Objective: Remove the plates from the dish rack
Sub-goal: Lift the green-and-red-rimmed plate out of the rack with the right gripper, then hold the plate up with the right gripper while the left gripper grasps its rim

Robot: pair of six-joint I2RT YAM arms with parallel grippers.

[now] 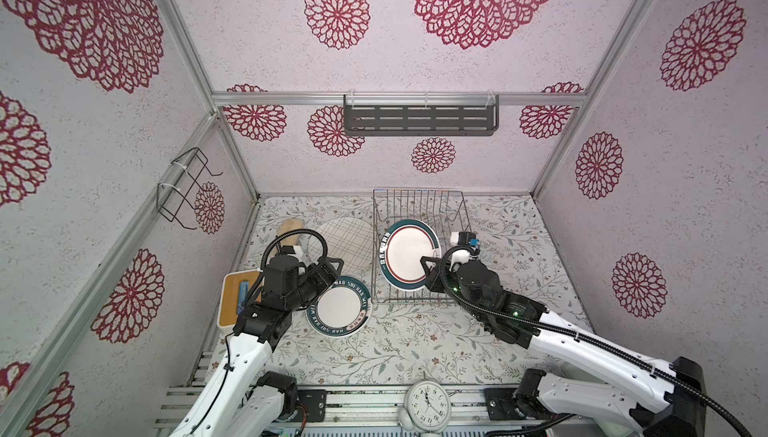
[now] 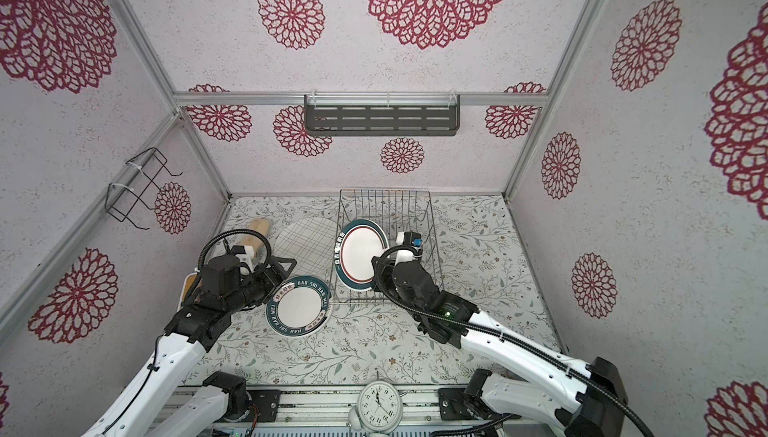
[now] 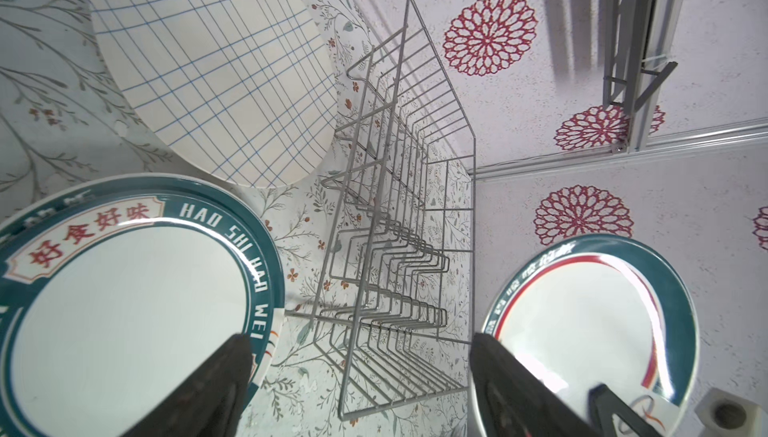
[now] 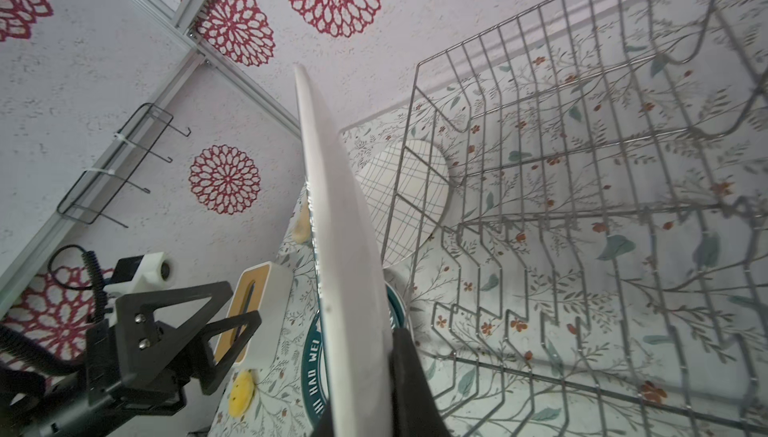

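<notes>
The right gripper [image 1: 429, 265] pinches the rim of a teal-rimmed plate [image 1: 405, 254], held on edge over the front left part of the dish rack [image 1: 419, 202] (whether its lower rim touches the tines is hidden). The rack stands at the middle of the table's [image 1: 415, 343] back edge. The left gripper [image 3: 359, 341], jaws spread wide around nothing, hovers above a lettered plate [image 1: 338, 308] lying flat just off the rack's front left corner. The grid plate [image 1: 347, 244] lies flat beside the rack's left side.
</notes>
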